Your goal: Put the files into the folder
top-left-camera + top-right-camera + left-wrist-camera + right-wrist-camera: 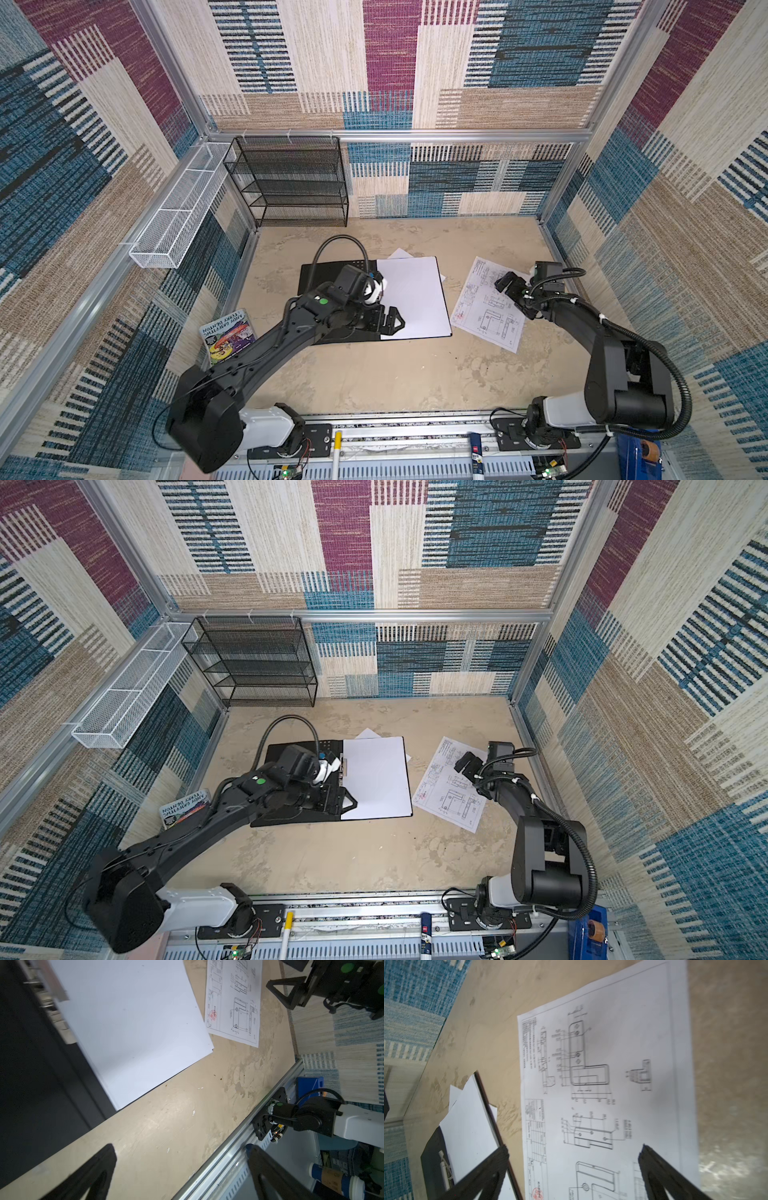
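Observation:
The folder (328,274) lies open at the table's middle, black inside up, with its metal clip (47,1001) along the spine. A stack of blank white files (415,299) covers its right half, and one more sheet's corner (399,252) pokes out behind. A printed file with line drawings (486,322) lies loose on the table to the right. My left gripper (392,322) hovers open by the stack's near left edge, holding nothing. My right gripper (505,282) hangs open over the printed file (612,1064), nothing between its fingers.
A colourful book (226,332) leans at the left wall. A black mesh rack (286,183) stands at the back left, and a white mesh basket (178,208) is fixed on the left wall. An aluminium rail (395,419) runs along the front edge.

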Available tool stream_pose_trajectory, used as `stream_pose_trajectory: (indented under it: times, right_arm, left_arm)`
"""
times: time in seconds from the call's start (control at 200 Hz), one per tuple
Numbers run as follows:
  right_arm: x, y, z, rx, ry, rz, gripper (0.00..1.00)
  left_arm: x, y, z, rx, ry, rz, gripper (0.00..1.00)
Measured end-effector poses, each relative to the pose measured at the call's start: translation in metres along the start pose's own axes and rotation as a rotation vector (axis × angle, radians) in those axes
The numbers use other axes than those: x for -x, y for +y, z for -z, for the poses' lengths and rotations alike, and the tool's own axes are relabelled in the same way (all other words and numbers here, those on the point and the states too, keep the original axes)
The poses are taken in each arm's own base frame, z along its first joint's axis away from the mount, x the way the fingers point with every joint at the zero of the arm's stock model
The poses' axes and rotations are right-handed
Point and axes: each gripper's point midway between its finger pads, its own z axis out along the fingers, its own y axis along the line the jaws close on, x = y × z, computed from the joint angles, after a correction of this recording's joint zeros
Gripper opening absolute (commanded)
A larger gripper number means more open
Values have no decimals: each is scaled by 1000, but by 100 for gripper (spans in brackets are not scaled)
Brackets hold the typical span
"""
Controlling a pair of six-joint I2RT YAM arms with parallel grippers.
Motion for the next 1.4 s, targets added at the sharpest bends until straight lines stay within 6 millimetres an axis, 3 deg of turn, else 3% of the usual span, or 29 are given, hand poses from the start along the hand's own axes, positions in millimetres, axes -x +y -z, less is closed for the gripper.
stream_pose_trajectory:
  times: [0.215,0.366,0.511,0.616,0.806,0.927,1.402]
  right_arm:
    - [4,-34,1,-46,-16,-79,100]
    - [2,-35,5,-38,-26,-90,100]
    - [5,-33,12,-27,-51,-87,100]
    - [6,-32,18,-25,-69,-82,100]
    - [7,-37,21,-47,-87,-71,100]
    - [6,-42,18,-60,-79,-75,100]
    - [32,-51,-13,-104,-87,-57,100]
  left_arm:
    - [35,-73,-86,-86,79,-83,95]
    - [54,-111,-143,-148,117,-120,93]
    - [65,-132,-187,-187,142,-141,92]
    - [71,-136,-212,-194,150,-143,92]
    - [75,-132,-238,-182,163,-128,91]
    - [66,-117,-249,-135,189,-107,91]
    - [56,-93,-245,-60,149,-24,90]
